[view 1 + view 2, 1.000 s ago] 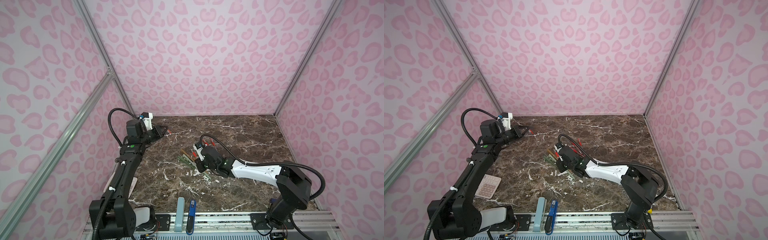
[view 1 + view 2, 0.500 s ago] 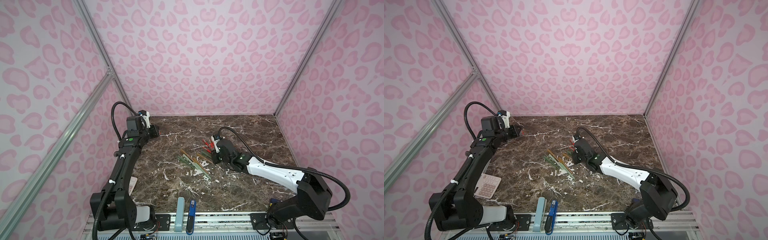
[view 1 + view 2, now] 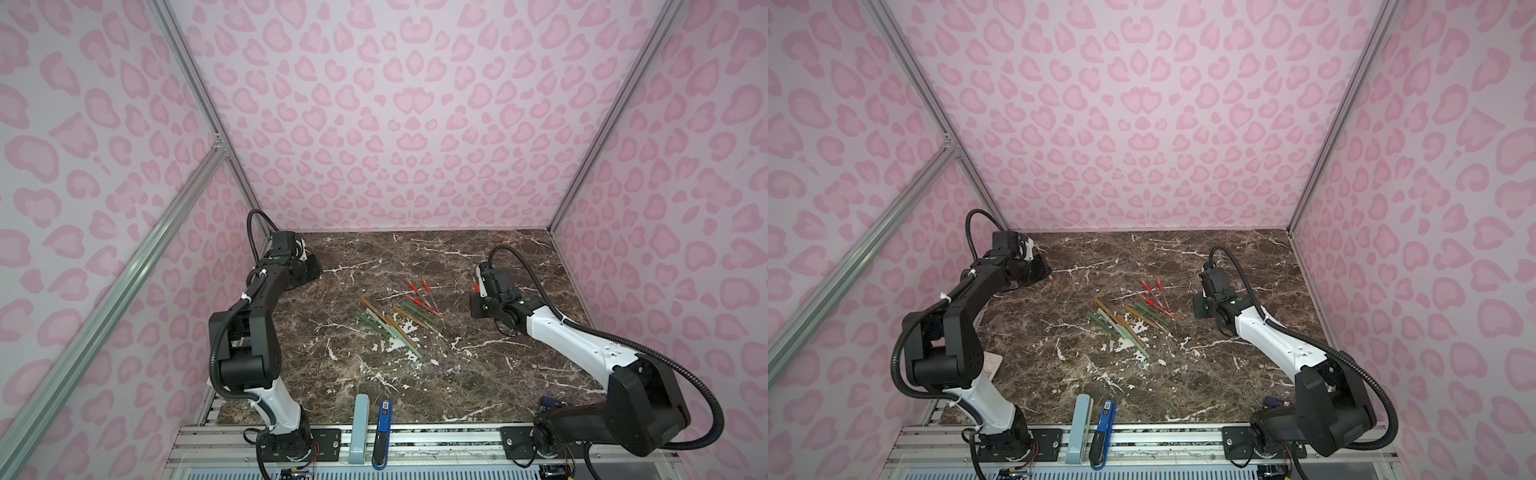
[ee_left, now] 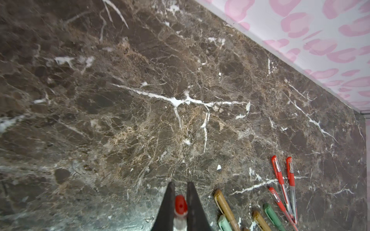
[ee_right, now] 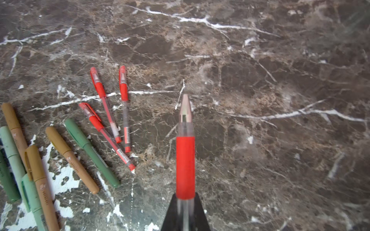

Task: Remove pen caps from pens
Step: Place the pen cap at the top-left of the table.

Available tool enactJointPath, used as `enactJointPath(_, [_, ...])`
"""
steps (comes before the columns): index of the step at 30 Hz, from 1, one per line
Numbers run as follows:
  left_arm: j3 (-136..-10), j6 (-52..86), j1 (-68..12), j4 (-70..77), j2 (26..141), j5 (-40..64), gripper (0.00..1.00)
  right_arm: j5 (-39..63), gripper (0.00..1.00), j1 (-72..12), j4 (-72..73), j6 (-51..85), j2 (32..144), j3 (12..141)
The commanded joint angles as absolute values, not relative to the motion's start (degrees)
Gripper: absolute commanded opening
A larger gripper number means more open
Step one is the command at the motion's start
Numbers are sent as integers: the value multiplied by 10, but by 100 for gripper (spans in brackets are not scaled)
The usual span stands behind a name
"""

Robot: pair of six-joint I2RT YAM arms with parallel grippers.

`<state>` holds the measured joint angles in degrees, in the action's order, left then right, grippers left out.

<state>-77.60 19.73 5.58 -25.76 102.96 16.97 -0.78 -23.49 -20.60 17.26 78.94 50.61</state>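
**A:** Where are the pens (image 3: 399,322)?

**B:** Most lie in a heap in the middle of the tabletop (image 3: 478,374). On the right, the right tool (image 5: 185,197) pinches one red pen (image 5: 185,160) by its clear body. Its tip is bare.

**A:** And its lid?

**B:** The left tool (image 4: 180,185) pinches the red cap (image 4: 180,206), far left.

**A:** How will they feel?

**B:** Light, stiff and smooth, I think. Hold a pen by its middle and pull the lid straight off.

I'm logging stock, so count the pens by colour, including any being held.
Red pens: 4, one of them in the right gripper
Tan pens: 3
Green pens: 4
Total: 11
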Motion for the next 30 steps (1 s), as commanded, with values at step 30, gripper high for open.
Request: enactJointPath(30, [-978, 99, 48, -433, 1283, 10, 19, 33, 0, -164, -210, 153, 816, 462])
